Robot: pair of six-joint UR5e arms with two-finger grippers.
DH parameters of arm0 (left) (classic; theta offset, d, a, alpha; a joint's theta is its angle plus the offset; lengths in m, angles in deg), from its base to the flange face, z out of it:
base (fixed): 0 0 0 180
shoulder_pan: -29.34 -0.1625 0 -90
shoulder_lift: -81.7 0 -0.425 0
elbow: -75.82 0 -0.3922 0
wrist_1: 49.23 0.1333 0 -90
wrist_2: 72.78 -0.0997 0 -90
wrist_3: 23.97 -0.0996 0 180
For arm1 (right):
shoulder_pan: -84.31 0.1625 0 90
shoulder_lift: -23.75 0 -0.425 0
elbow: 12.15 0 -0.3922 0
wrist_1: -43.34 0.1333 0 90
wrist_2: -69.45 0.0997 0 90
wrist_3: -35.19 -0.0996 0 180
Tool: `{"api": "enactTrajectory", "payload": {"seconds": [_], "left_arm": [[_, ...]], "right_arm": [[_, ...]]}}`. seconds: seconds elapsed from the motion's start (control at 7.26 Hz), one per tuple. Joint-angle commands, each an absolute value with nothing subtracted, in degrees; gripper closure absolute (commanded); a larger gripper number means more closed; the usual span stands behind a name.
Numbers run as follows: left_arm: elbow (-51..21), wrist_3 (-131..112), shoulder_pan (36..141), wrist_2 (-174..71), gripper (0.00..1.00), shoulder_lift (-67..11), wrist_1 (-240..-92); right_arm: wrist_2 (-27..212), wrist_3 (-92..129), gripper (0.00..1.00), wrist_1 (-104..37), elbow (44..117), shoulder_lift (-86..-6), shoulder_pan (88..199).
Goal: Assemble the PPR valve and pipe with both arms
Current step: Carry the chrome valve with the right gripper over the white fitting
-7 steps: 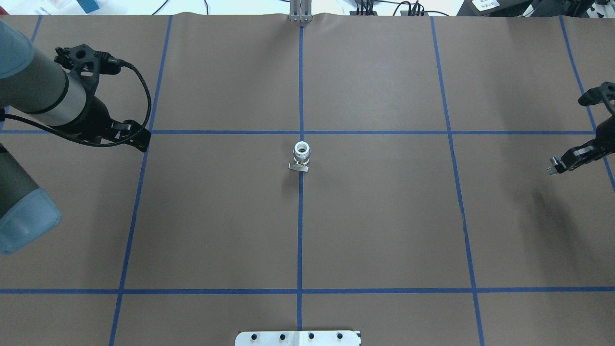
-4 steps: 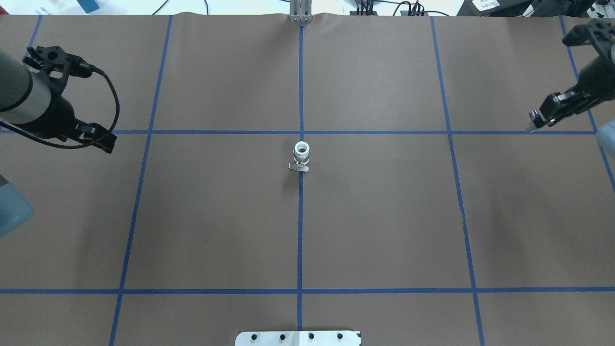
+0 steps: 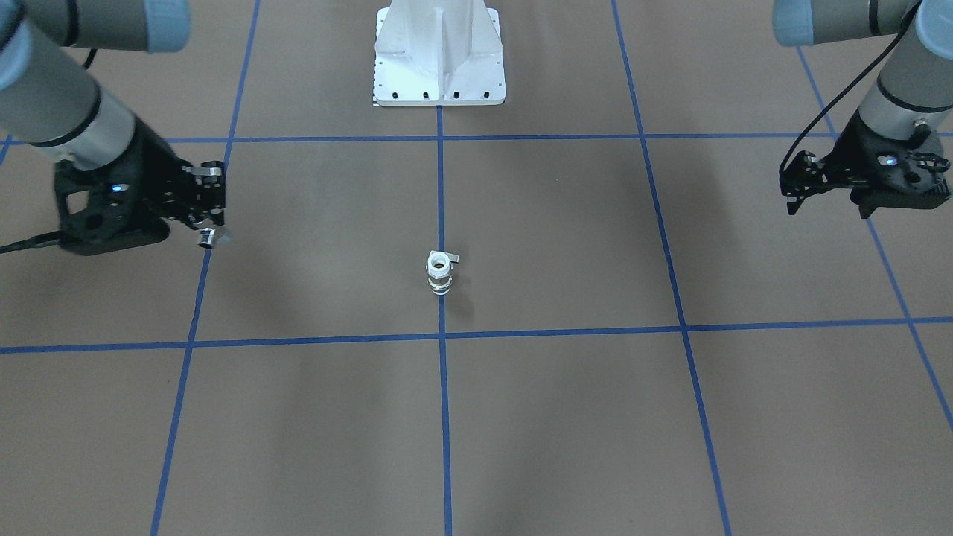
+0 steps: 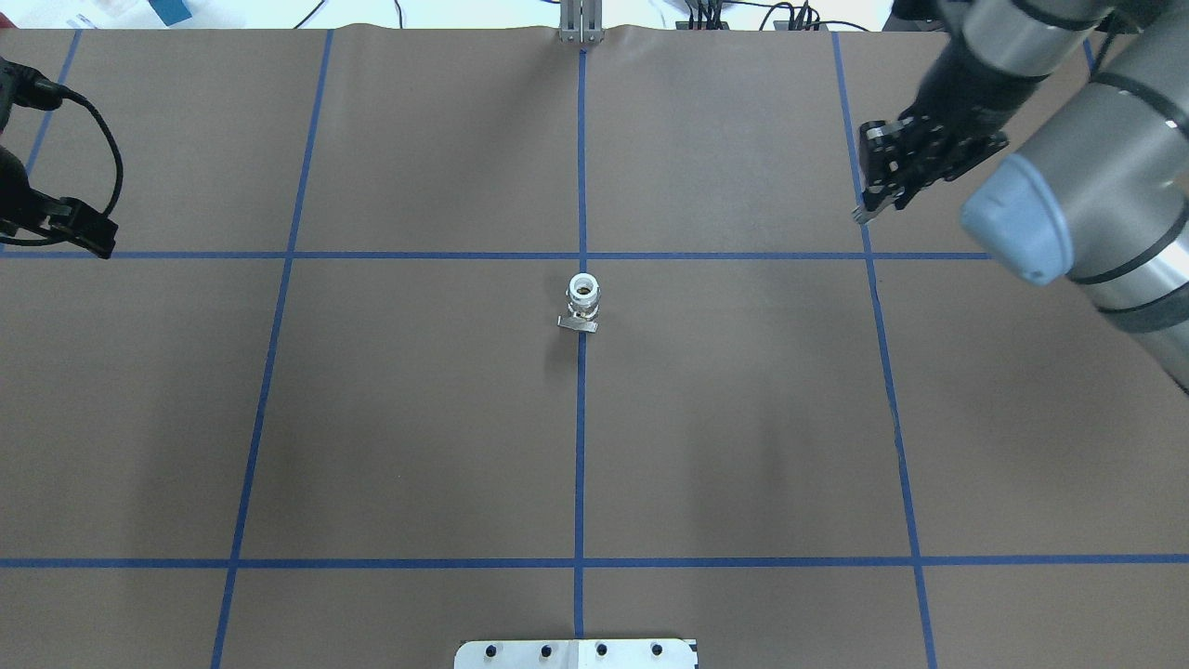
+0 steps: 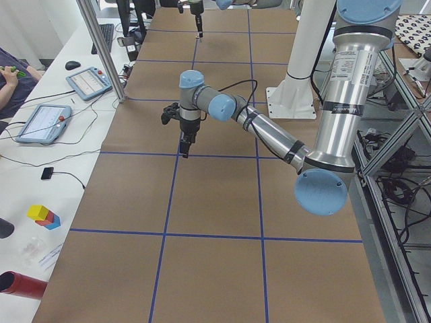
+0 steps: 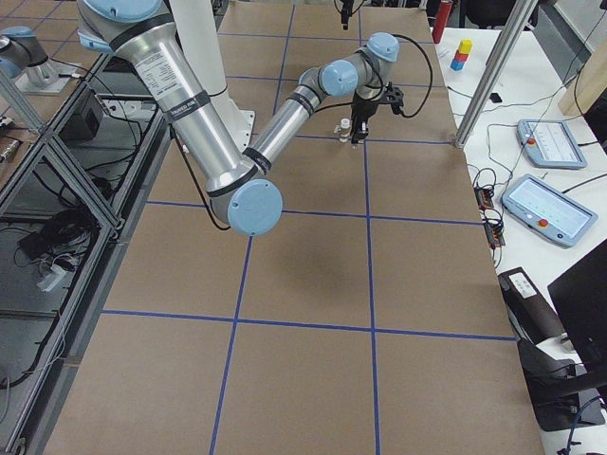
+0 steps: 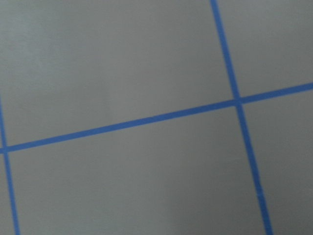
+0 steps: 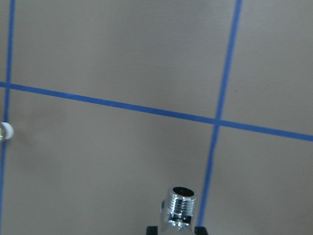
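The PPR valve (image 4: 582, 302) stands upright on the brown table at the centre tape cross, white open end up and its small lever at the base; it also shows in the front view (image 3: 439, 272). My right gripper (image 4: 866, 212) hangs above the table, far to the valve's right, shut on the chrome pipe (image 8: 179, 208), whose threaded open end sticks out past the fingertips (image 8: 152, 229). The front view shows the same pipe (image 3: 207, 238) under this gripper (image 3: 209, 232). My left gripper (image 4: 97, 243) is at the table's left edge, looks open and holds nothing (image 3: 789, 195).
Blue tape lines divide the brown table cover (image 4: 418, 418) into squares. The white bolted pedestal (image 3: 439, 52) stands at the robot's side. An aluminium post (image 4: 581, 23) rises at the far edge. Tablets (image 5: 40, 121) and coloured blocks (image 5: 44, 217) lie on a side bench.
The right arm swung in from the right edge, towards the far side and leftward, carrying the pipe. The left arm drew back to the left edge. The valve stayed put.
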State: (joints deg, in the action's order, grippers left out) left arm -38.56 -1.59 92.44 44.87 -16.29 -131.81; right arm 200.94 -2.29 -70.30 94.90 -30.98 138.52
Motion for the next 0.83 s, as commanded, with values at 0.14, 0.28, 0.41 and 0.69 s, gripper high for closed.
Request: {"api": "enactTrajectory", "payload": {"seconds": [0.14, 0.28, 0.41, 0.69], "left_arm": [[-34.0, -8.7, 96.7, 50.8, 0.01, -14.2, -135.1], [-33.7, -8.7, 97.3, 52.6, 0.01, -12.8, -136.8], [-33.2, -8.7, 97.4, 52.6, 0.01, -12.7, -137.1], [-31.7, -8.7, 97.1, 52.6, 0.01, -12.7, -137.2]], "right_arm": [[192.4, -12.4, 1.0, -70.5, 88.3, -20.7, 126.8], [192.1, -12.4, 1.0, -70.5, 85.2, -17.9, 125.8], [191.4, -12.6, 1.0, -70.5, 83.1, -16.3, 124.6], [189.3, -12.7, 1.0, -67.9, 79.4, -14.7, 122.9]]}}
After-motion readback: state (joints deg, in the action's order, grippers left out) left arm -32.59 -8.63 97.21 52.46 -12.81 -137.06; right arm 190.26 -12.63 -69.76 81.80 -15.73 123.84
